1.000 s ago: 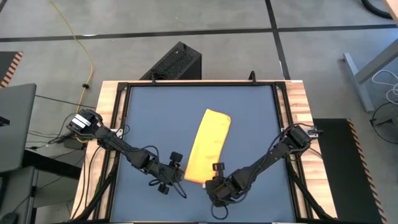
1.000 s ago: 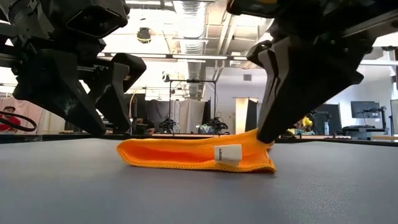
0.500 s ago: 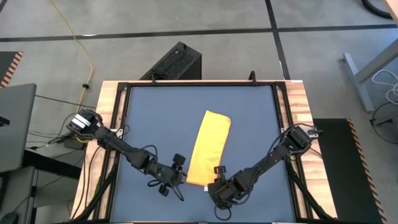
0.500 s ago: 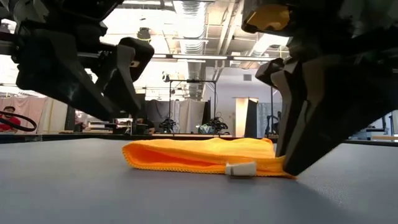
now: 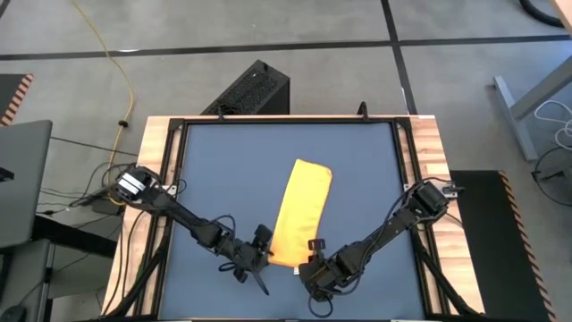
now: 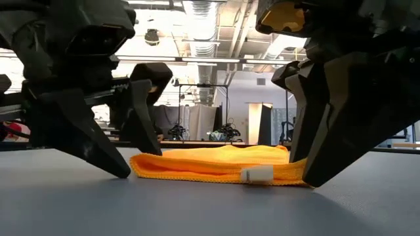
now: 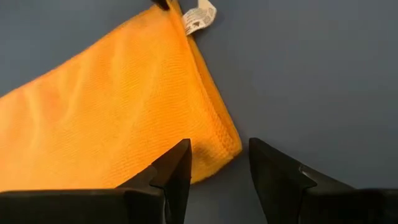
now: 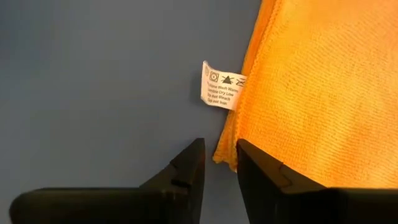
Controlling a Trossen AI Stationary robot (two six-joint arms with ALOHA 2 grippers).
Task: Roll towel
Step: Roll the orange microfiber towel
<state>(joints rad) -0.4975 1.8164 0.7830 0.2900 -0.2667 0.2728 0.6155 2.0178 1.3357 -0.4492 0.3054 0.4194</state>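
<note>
Towel [image 5: 299,213] first: I see it folded into a long yellow strip on the dark blue tabletop [image 5: 223,170], running from the middle of the table toward the near edge and leaning a little to the right at its far end. Its small white tag [image 8: 221,86] sticks out flat on the table from the near end, on the right-hand corner. My left gripper [image 5: 261,257] is down at the near left corner of the strip; in the left wrist view its two dark fingers [image 7: 171,177] stand apart with that corner of the cloth showing between them, nothing clamped. My right gripper [image 5: 313,260] is at the near right corner, just beside the tag; in the right wrist view its fingers [image 8: 186,168] are parted only narrowly, with the cloth's corner at the gap and no fabric pinched. From table height, the folded towel lies flat between the two grippers, its stitched edge facing me and the tag resting on the table at its right.
</note>
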